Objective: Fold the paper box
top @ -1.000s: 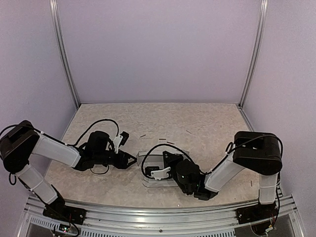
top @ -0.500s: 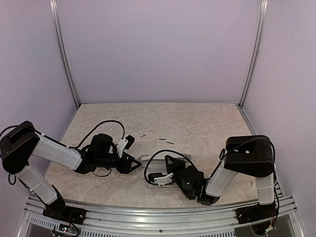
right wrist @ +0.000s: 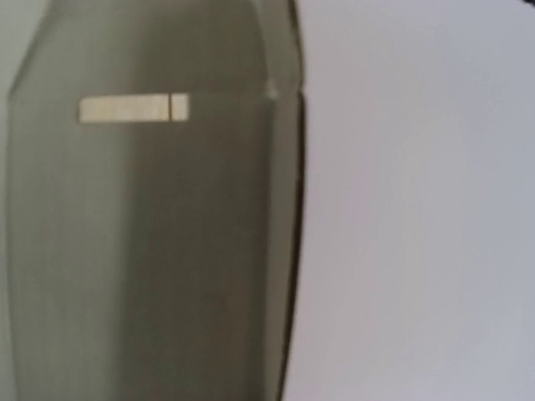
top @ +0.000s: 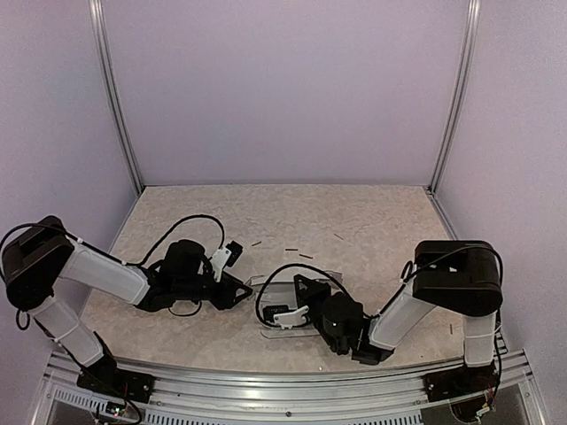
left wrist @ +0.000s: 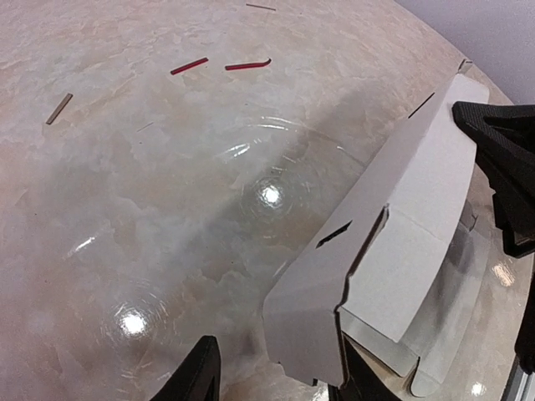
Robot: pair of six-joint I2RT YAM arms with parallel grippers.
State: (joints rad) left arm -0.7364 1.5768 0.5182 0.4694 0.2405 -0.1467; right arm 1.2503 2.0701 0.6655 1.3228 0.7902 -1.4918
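Box (left wrist: 418, 217) long axis: runs from left gripper (left wrist: 272, 374) toward right gripper (left wrist: 489, 134) | left: jaws apart, near flap between them | right: closed, at far end

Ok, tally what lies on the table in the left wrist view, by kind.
paper box: 1
red strips: 2
other thin strips: 2
Total: 5
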